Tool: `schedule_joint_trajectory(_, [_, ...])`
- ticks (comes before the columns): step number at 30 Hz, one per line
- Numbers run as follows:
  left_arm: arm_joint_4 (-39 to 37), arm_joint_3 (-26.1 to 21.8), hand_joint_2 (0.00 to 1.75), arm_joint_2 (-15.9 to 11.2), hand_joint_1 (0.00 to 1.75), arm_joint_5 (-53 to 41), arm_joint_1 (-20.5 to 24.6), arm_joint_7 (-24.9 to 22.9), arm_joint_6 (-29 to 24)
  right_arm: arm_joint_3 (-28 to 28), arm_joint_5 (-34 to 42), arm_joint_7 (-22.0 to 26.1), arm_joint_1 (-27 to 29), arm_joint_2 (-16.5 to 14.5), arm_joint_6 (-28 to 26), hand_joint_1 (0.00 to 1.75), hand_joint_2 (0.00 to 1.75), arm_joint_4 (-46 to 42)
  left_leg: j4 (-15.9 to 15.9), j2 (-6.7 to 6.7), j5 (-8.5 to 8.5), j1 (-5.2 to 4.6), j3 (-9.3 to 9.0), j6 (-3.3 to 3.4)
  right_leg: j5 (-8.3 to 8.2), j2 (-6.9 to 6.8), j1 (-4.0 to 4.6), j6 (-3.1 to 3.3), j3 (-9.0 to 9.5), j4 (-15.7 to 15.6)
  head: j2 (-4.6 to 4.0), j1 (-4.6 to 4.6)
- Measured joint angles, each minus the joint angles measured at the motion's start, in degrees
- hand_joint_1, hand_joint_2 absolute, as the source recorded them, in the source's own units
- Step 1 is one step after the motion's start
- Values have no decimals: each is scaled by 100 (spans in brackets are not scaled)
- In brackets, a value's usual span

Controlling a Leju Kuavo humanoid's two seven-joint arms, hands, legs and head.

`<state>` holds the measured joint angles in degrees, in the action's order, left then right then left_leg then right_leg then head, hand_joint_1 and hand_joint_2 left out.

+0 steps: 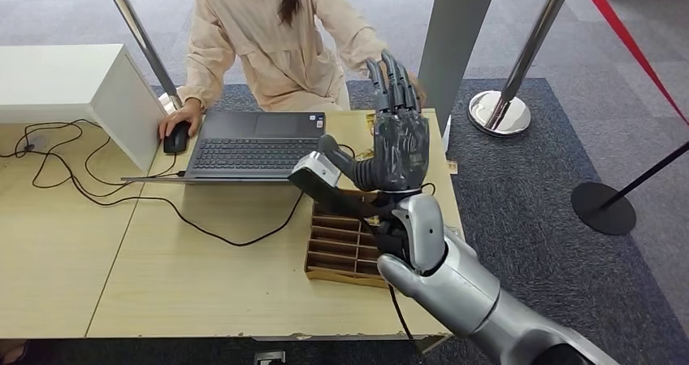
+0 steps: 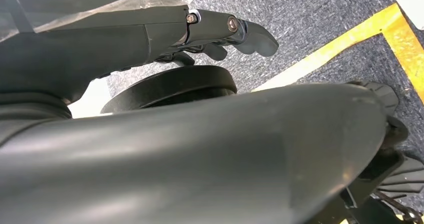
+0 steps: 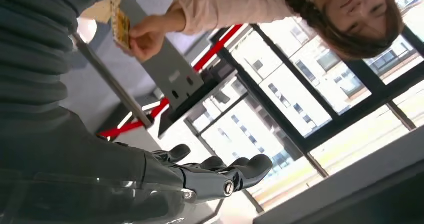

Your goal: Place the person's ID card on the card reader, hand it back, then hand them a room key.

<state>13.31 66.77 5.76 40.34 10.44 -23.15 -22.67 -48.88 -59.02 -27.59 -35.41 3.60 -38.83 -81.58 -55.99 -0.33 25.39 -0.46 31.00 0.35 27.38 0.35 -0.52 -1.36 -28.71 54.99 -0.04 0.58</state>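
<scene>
Stage: barely started | right hand (image 1: 396, 129) raised at 1 o'clock, spread, empty | ID card (image 3: 120, 25) held in person's hand (image 3: 145, 34), unread | left hand (image 2: 215, 32) ungaugeable | room key handover pending

Wooden desk (image 1: 203, 284) w/ office gear on top.
Open laptop (image 1: 253, 144) at far edge, black mouse (image 1: 175, 138) just left of it, black cables (image 1: 73, 178) trailing across, white box (image 1: 69, 84) far left, cardboard slotted tray (image 1: 341, 247) near the right end.
</scene>
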Motion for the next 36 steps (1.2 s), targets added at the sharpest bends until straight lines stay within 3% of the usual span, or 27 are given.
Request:
schedule_joint_trajectory(3, [0,0,0,-17,0,15,-87,137,-80,388,919,945,639,-18,-103,0,175,-405,0,-3,2,1,0,2,3,-1,0,0,1,-2,0,0])
schedule_joint_trajectory(6, [-3,-2,0,-35,0,52,-173,219,-146,824,1288,1597,1270,-62,-120,0,175,-785,1,-3,4,1,1,3,6,0,1,-1,0,-1,0,0])
schedule_joint_trajectory(14, [-4,-47,0,-68,0,278,-322,380,-235,1514,1176,2248,2607,-174,-125,0,175,-1453,4,-2,5,1,0,2,8,0,1,1,1,-1,0,-1])
schedule_joint_trajectory(21, [-4,-170,0,-83,0,398,-354,367,-259,1692,1471,2136,3110,-120,-124,0,175,-1747,3,0,5,0,0,2,8,0,0,1,2,-1,0,0])
schedule_joint_trajectory(28, [-4,-293,0,-92,0,481,-358,378,-254,1640,1564,1773,3160,146,-92,0,175,-1851,3,0,5,-1,-1,2,7,0,0,1,4,-1,0,0])
schedule_joint_trajectory(36, [-4,-368,0,-93,0,498,-357,412,-268,1453,1563,1720,3153,292,55,0,175,-1801,3,-1,5,0,-1,2,8,0,1,1,4,-1,-1,-1])
